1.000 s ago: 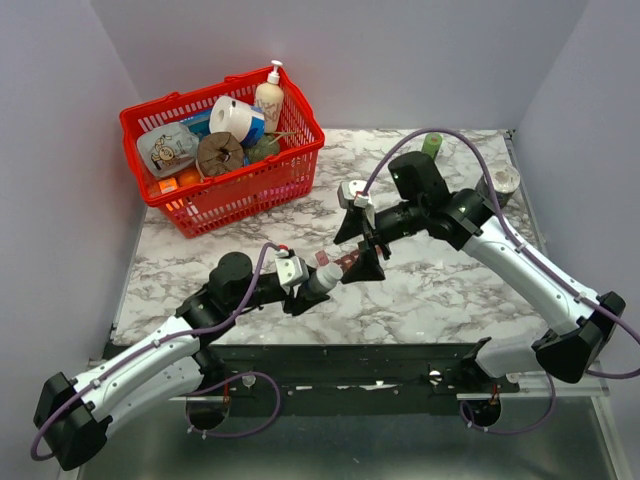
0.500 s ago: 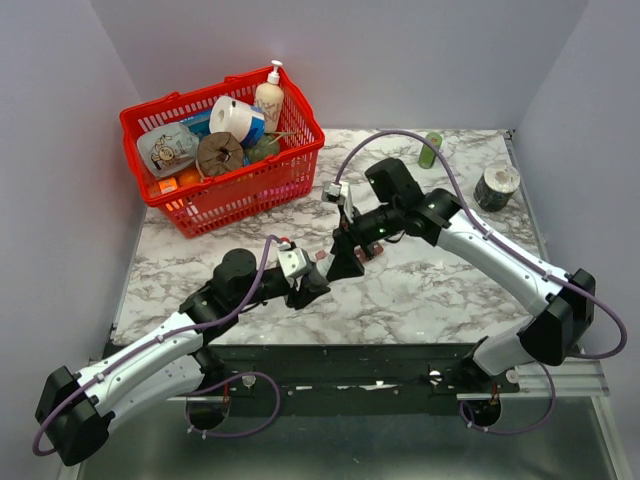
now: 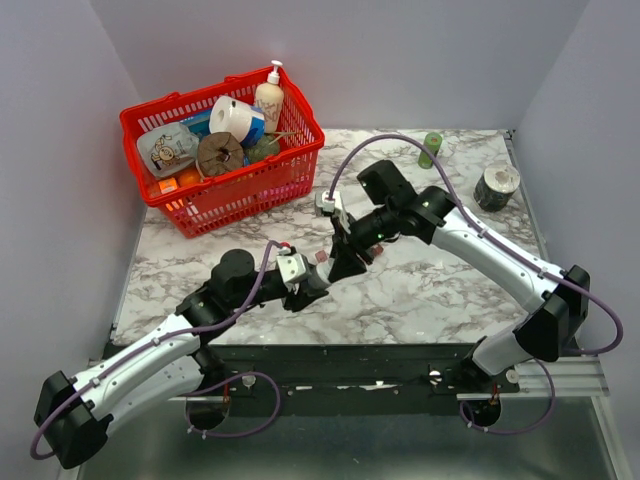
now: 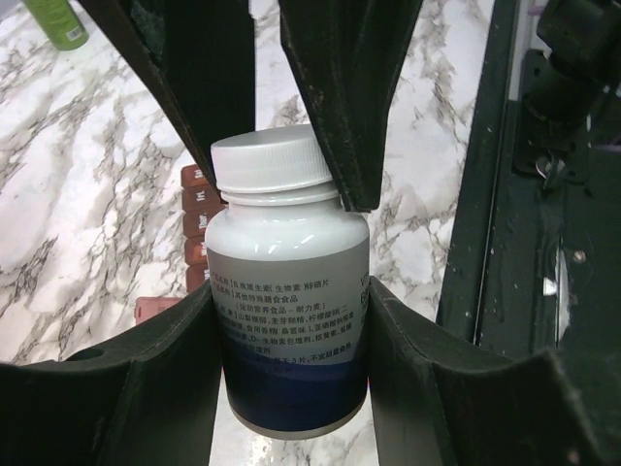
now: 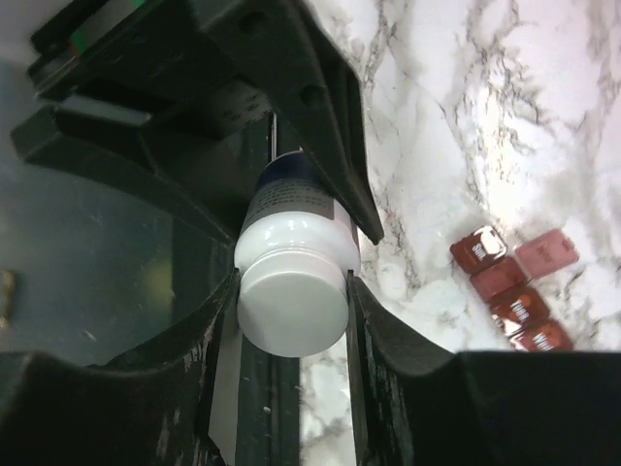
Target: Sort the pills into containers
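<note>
My left claw grips the white pill bottle round its body. Its long axis runs claw to claw, cap pointing into my right claw, which is clamped on that cap. The label's small Chinese print is unreadable. The containers lie on the marble table beside the bottle. Both arms reach inward.

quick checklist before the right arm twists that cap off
1. left gripper clamped on the pill bottle body: ok
2. right gripper fingers against both sides of the cap: ok
3. cap seated square on the pill bottle: ok
4. pill bottle held off the table: ok
5. containers lying close by on the table: ok
6. containers open to take pills: cannot tell
</note>
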